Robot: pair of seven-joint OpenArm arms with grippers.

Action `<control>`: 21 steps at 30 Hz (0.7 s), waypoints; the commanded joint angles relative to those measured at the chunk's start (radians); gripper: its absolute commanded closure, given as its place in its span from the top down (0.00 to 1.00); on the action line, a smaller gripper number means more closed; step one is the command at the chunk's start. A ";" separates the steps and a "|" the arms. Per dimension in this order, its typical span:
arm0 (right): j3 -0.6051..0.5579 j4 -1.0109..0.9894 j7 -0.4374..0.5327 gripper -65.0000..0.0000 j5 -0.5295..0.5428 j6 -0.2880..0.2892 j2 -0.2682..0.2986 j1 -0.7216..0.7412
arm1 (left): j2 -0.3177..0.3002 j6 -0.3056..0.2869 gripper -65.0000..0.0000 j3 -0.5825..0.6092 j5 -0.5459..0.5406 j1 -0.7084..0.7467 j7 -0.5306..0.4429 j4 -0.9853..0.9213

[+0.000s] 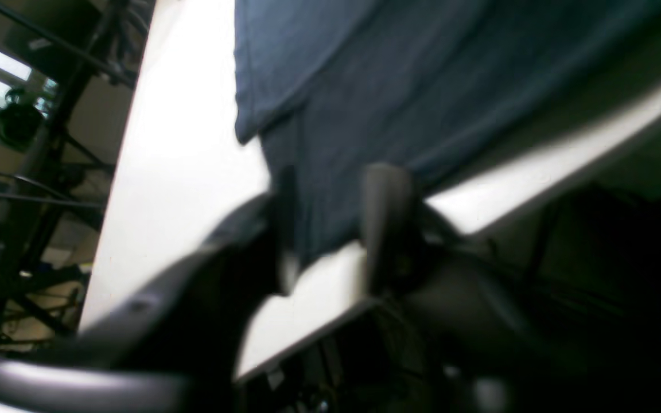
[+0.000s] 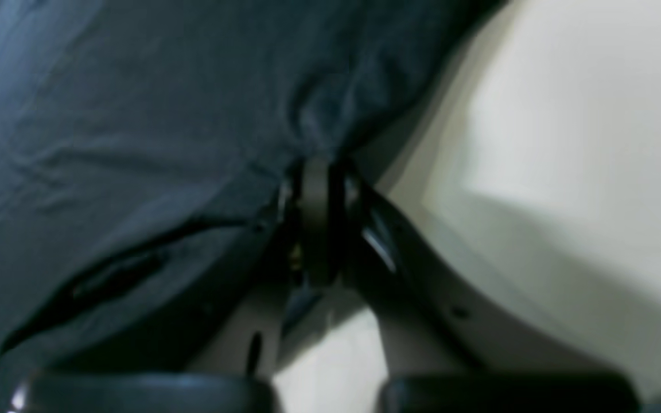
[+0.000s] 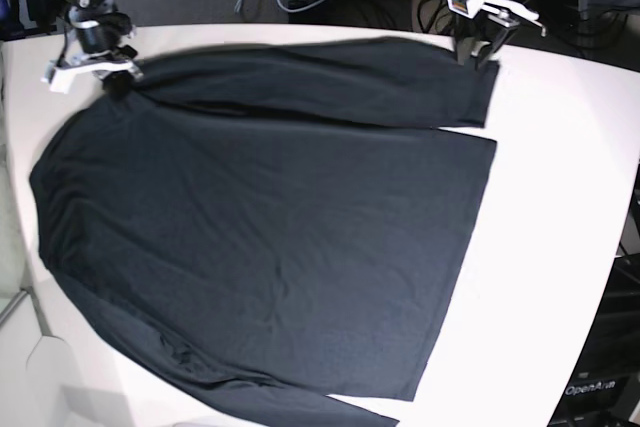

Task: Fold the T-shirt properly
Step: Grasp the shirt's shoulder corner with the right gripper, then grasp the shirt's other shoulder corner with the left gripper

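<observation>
T-shirt [image 3: 270, 237] spread flat on white worktop [image 3: 560, 197]; right gripper [image 2: 316, 172] pinched closed on its fabric at one far corner, left gripper [image 1: 336, 223] straddling sleeve edge at other, fingers apart.

T-shirt [image 3: 270, 237]: plain black, bluish in wrist views, no print
table [image 3: 560, 177]: white
left gripper [image 3: 478, 50]: black fingers, white body
right gripper [image 3: 118, 82]: black, white body

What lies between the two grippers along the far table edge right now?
In the base view, only the T-shirt's folded-over sleeve spans from the right gripper to the left gripper; nothing else.
</observation>
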 commanded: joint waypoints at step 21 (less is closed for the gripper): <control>0.038 0.014 0.015 0.00 0.006 0.004 -0.018 -0.016 | -0.004 0.005 0.35 0.005 -0.089 0.057 -0.023 0.008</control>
